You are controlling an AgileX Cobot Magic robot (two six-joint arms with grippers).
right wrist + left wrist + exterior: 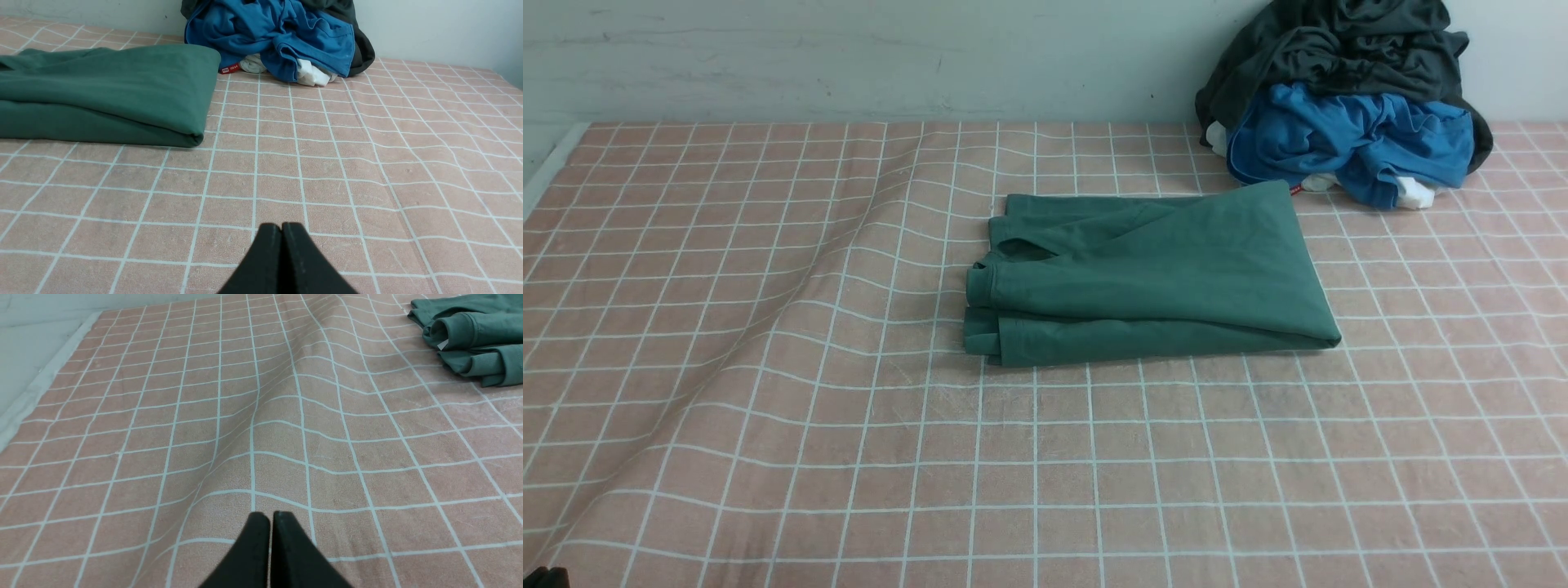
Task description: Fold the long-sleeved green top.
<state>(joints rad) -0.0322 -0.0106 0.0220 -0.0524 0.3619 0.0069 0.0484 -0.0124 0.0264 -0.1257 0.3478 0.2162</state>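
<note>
Green cotton is sitting as a tidy, layered rectangle: the dark green long-sleeved top (1152, 278) is lying near the middle of the pink white-gridded tablecloth (768, 367), a bit toward 1 o'clock from centre. Its ribbed cuffs and hem edges are stacking up on the 9 o'clock side, and the smooth fold is running along 3 o'clock, so I'm guessing the folding is basically done.

Both arms are hanging back near the 6 o'clock edge, well apart from the top, probably just keeping out of the way. The left gripper (271, 516) is showing its black jaws pressed together with nothing in them, and so is the right gripper (281, 228).

Up at 1 o'clock, a bright blue garment (1347, 139) and a charcoal-grey garment (1339, 41) are piling against the wall, just beyond the top's far corner.
</note>
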